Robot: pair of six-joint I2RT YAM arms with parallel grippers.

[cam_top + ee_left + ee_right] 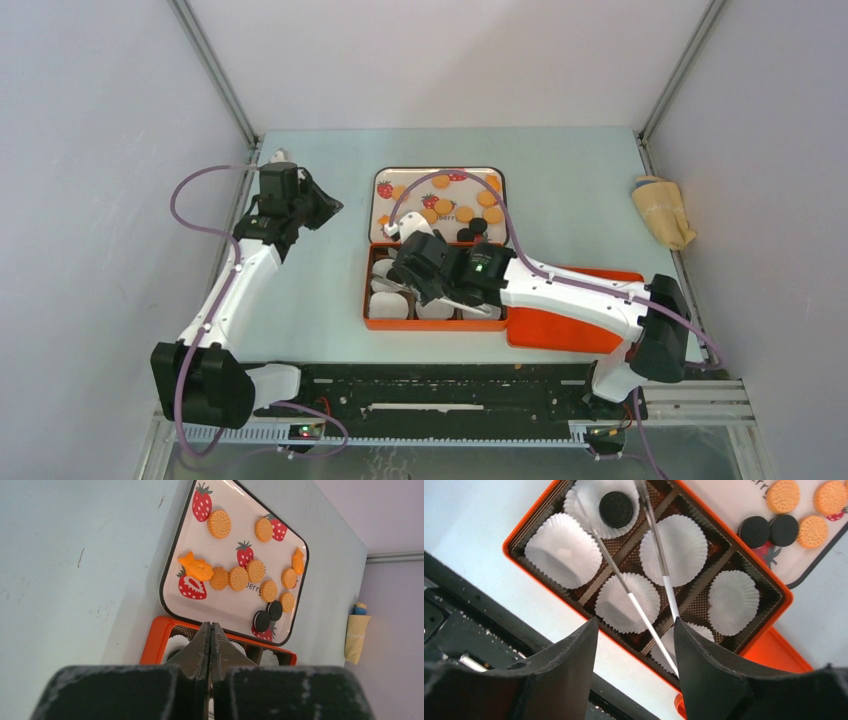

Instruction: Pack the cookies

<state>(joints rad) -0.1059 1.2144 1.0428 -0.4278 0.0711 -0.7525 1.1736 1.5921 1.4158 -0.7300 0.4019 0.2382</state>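
Observation:
Several golden-orange cookies (443, 207) and a few black ones (472, 231) lie on a white strawberry-print tray (440, 170). In front of it stands an orange box (372, 322) with white paper cups. One black cookie (616, 509) sits in a far corner cup. My right gripper (415, 275) hovers over the box, jaws apart (634, 630). Two thin white-and-metal tweezer arms (644, 620) run from its right finger out over the cups, their tips near the black cookie. My left gripper (325, 207) is shut and empty, left of the tray; the left wrist view (210, 627) shows the cookies (238, 578) beyond it.
An orange lid (570, 330) lies right of the box, under my right arm. A yellow cloth (662, 210) lies at the table's right edge. Grey walls close in the table on three sides.

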